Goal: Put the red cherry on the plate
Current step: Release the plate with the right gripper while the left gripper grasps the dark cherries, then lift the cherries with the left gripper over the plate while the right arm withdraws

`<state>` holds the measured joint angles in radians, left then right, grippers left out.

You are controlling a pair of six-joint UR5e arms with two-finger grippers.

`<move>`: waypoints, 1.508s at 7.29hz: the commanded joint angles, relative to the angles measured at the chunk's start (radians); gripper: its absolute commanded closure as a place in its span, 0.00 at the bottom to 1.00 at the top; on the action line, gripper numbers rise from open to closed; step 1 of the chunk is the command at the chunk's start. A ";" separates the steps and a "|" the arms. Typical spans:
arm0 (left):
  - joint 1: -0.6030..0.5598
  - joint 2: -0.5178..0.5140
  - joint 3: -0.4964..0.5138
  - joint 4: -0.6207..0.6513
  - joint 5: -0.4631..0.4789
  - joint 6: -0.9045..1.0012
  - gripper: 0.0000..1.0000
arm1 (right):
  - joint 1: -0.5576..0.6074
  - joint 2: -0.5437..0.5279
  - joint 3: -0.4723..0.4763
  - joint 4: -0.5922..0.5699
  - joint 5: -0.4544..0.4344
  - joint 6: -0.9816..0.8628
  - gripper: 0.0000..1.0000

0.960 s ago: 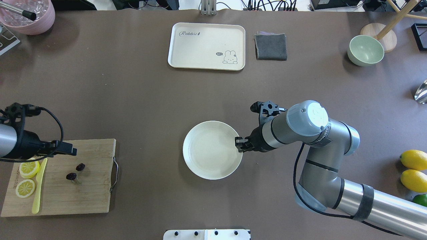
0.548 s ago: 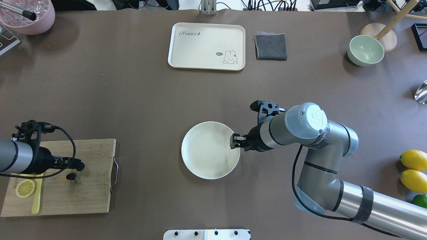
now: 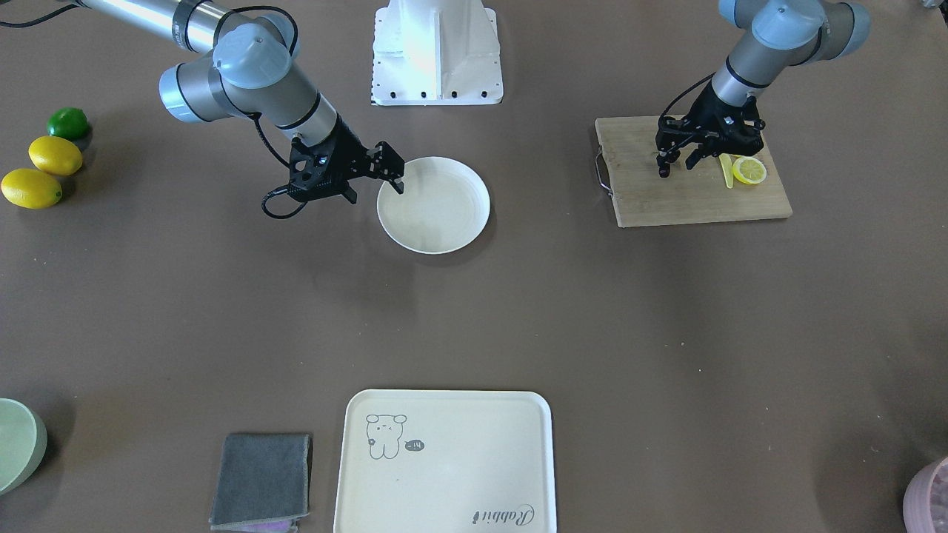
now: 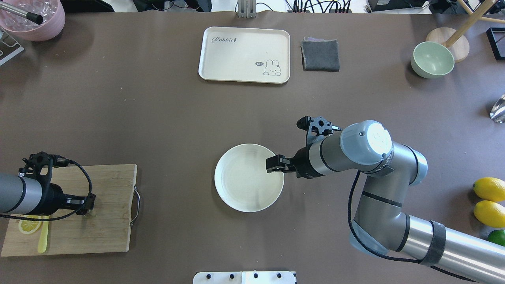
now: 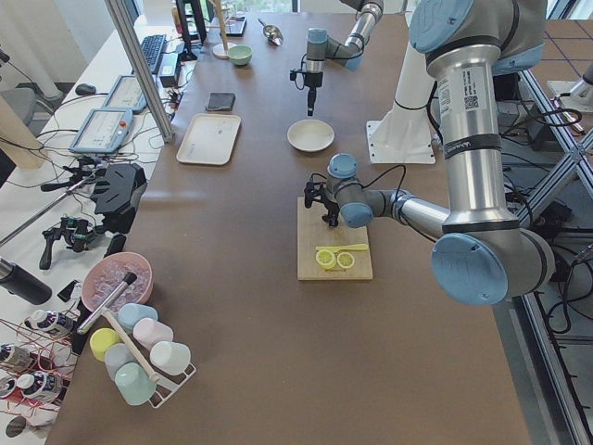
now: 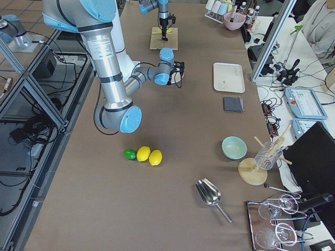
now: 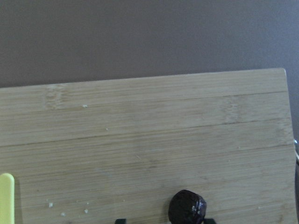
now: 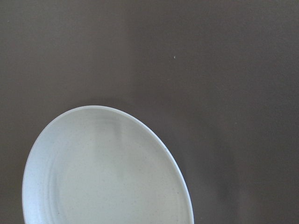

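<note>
One dark cherry [image 7: 187, 207] of the red cherry pair lies on the wooden cutting board [image 4: 106, 228], low in the left wrist view. The fingertips of my left gripper [image 4: 88, 203] stand apart on either side of it, so the gripper is open. In the overhead view it hides the cherries. The round cream plate [image 4: 240, 189] sits bare at the table's middle. My right gripper [image 4: 270, 165] hangs open over the plate's right rim, and the front-facing view shows its fingers [image 3: 398, 178] spread. The plate [image 8: 93, 177] fills the lower left of the right wrist view.
A lemon slice [image 4: 29, 225] and a yellow knife [image 4: 42, 240] lie on the board's left part. At the far side are a cream tray [image 4: 244, 55], a grey cloth [image 4: 320, 55], a green bowl [image 4: 432, 59] and a pink bowl [image 4: 33, 17]. Lemons [image 4: 489, 189] sit at the right edge.
My left gripper has come down over the board onto the cherries, covering them from above. My right gripper has risen a little over the plate's right rim and opened. The plate shifted slightly left.
</note>
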<state>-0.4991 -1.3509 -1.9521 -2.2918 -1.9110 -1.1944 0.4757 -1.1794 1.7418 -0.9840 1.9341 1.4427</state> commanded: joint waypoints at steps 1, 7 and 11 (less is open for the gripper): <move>0.010 0.001 -0.004 0.000 0.012 -0.001 1.00 | 0.018 0.004 0.002 0.005 0.006 0.028 0.00; -0.035 -0.133 -0.043 0.003 0.003 -0.043 1.00 | 0.151 -0.020 0.024 0.001 0.104 0.013 0.00; 0.011 -0.720 0.127 0.340 0.029 -0.331 1.00 | 0.432 -0.225 0.024 -0.001 0.354 -0.354 0.00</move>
<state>-0.5169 -1.8969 -1.9152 -2.0192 -1.8993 -1.4313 0.8331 -1.3229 1.7678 -0.9844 2.2267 1.2251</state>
